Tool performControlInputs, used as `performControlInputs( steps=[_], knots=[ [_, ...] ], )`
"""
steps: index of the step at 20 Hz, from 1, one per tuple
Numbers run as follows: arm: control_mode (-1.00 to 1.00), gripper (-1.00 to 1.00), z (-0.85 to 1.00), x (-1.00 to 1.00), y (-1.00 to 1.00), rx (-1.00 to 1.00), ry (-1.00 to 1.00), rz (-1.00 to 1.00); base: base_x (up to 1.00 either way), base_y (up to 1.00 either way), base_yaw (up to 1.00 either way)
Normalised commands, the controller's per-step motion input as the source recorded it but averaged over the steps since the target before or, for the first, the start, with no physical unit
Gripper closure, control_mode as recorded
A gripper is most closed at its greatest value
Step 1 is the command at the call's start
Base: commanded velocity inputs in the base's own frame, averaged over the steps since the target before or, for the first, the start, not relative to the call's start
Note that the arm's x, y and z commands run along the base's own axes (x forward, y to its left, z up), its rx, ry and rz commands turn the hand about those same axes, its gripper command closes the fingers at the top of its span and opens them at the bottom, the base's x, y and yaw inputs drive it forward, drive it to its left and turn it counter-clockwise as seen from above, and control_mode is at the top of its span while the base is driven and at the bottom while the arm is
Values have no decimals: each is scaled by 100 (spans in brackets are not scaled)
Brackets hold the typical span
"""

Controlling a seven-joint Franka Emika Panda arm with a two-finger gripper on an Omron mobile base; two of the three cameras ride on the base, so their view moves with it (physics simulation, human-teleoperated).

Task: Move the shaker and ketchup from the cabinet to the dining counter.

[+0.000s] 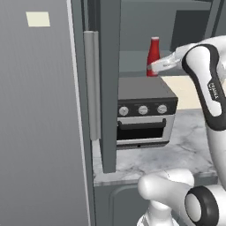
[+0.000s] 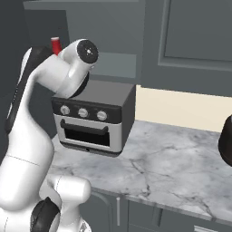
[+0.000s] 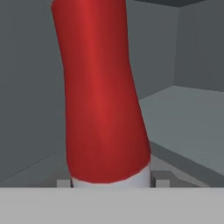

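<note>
While the ketchup point(image 1: 153, 55) is held upright in the air just in front of the cabinet shelf point(image 1: 132, 57), we find our gripper point(image 1: 152, 67) at its base; jaws flank it and hold it.

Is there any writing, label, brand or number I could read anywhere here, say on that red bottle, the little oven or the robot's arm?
None can be read.
Ketchup: plain red, no label.
Toaster oven: three knobs, no markings visible.
Robot arm: a small dark mark along the white forearm, too small and blurred to read.
Pale yellow patch on the tall grey panel: blank.
</note>
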Motion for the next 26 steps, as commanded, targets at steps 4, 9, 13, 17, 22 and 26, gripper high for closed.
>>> performControlInputs(
  steps=[4,9,13,17,22,26],
  knots=[
    [-100,100,0,-85,-24,0,0,0,0,0,0],
    [-100,100,-1,-80,-25,0,0,0,0,0,0],
    [-100,100,0,-77,-21,0,0,0,0,0,0],
    [-100,100,0,-64,-14,0,0,0,0,0,0],
    [-100,100,0,-9,-2,0,0,0,0,0,0],
    [100,100,0,0,0,0,0,0,-5,0,0]
  ],
)
